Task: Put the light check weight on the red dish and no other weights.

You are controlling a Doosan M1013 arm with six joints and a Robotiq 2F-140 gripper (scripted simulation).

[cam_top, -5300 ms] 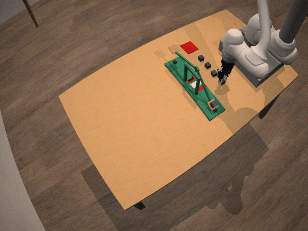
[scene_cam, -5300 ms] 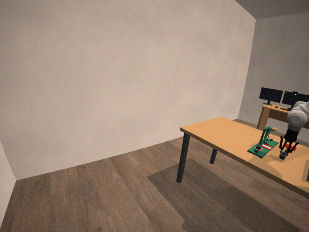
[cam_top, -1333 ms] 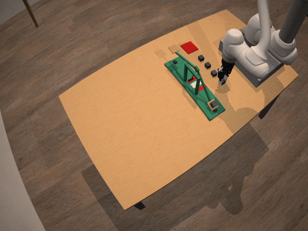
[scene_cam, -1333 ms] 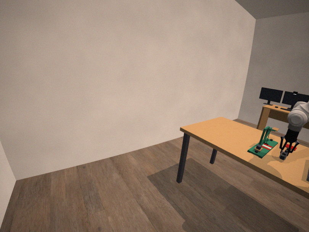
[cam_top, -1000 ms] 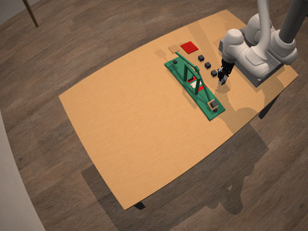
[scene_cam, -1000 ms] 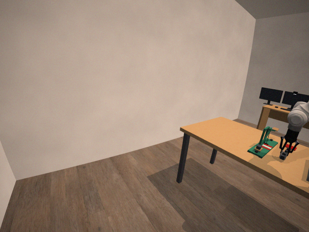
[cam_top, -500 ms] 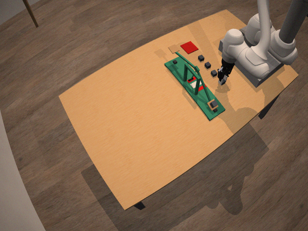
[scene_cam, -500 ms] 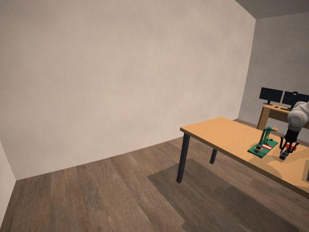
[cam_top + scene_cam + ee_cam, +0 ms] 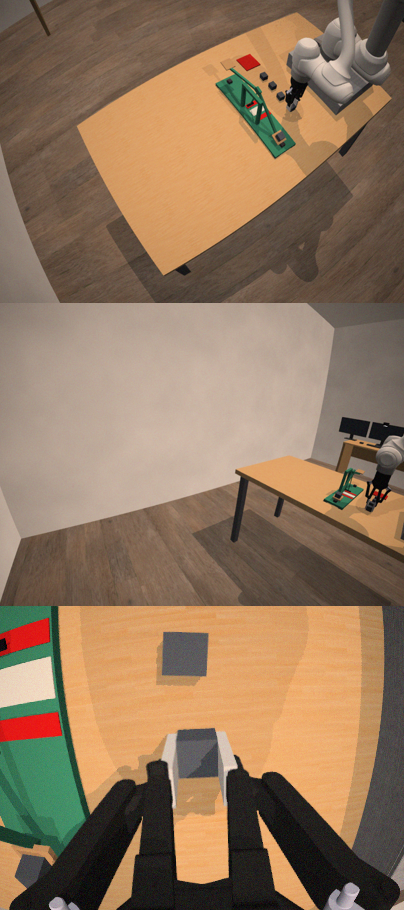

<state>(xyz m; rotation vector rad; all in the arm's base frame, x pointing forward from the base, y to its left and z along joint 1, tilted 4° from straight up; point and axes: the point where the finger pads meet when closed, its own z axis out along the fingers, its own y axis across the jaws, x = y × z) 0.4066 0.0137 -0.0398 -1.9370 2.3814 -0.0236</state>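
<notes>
My gripper is shut on a dark grey check weight, held low over the table to the right of the green rocker balance. Another weight sits on the balance's near pan, which is down. The far pan is up and bare. The pointer hangs over a red field. The red dish lies flat and empty beyond the weights.
The robot's base stands on the table's right edge, close behind my gripper. Small dark blocks sit at the two ends of the balance's base. A desk with monitors stands in the far corner of the room.
</notes>
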